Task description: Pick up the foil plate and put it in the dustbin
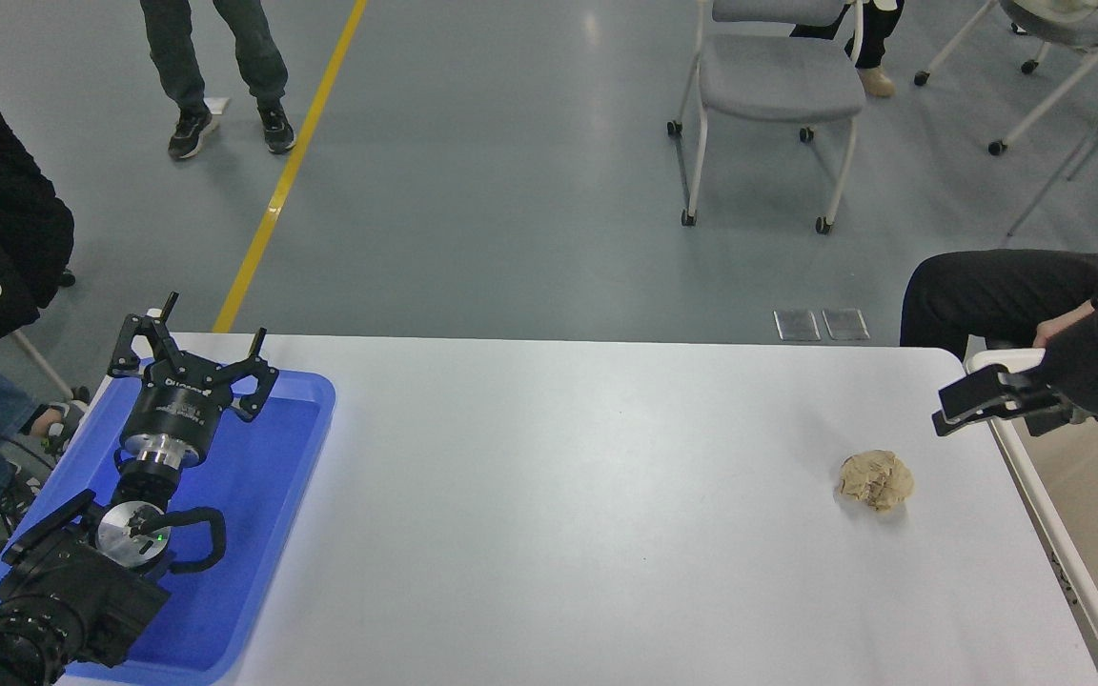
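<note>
Left arm: parked at the lower left over a flat blue tray (263,534), its left gripper (193,357) spread wide with nothing in it.
Desk: a white desk (559,534) fills the lower picture.
Paper ball: a small crumpled tan paper ball (876,479) lies alone toward the desk's right end, near the dustbin's side.
Dustbin: the cream-beige dustbin (1049,534) stands against the desk's right edge, only its left rim and part of its inside in view.
Right arm: reaches in from the right edge, above the dustbin's far left corner; the right gripper (973,405) points left, and its fingers are parted.
Foil plate: appears nowhere on the desk or in the visible part of the dustbin.
Beyond: a seated person's hand (1059,331) behind the dustbin, a grey chair (778,76), a standing person's legs (215,67) by a yellow floor line (287,176).
</note>
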`<control>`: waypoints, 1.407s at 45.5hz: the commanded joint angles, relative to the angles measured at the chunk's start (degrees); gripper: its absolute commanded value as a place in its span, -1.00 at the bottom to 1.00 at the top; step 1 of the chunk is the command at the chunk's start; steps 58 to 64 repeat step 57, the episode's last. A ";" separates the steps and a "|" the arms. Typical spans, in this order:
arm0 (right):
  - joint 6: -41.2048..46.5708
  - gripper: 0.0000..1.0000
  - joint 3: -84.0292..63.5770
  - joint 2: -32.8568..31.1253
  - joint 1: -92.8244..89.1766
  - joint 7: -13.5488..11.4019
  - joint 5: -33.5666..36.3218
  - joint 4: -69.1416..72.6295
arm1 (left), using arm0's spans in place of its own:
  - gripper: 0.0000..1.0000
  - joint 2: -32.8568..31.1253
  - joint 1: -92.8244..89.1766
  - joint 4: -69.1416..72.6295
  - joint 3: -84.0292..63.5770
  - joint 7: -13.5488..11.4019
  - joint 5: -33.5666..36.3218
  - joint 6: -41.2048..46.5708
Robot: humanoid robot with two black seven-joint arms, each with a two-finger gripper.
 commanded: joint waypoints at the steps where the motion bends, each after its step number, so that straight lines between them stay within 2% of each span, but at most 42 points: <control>1: 3.65 1.00 -5.51 9.31 10.72 -0.14 5.61 3.10 | 1.00 0.00 -0.01 0.01 -0.01 0.00 0.01 0.00; 6: 3.65 1.00 -7.00 13.96 12.66 -0.14 6.84 3.28 | 1.00 0.09 0.08 0.01 -0.01 -0.09 0.01 0.00; 17: 3.21 1.00 -11.04 26.00 16.18 -0.14 19.14 2.93 | 1.00 0.18 0.17 0.01 -0.01 -0.09 0.01 0.00; 24: 3.04 1.00 -11.31 29.96 16.71 -0.14 25.47 2.75 | 1.00 0.18 0.17 0.01 -0.01 -0.09 0.01 0.00; 43: 2.68 1.00 -14.21 30.50 18.55 -0.23 33.29 2.75 | 1.00 0.26 0.17 0.01 -0.01 -0.09 0.01 0.00; 64: 1.63 1.00 -16.85 30.14 18.38 -0.23 34.00 3.02 | 1.00 0.26 0.17 0.01 -0.01 -0.09 0.01 0.00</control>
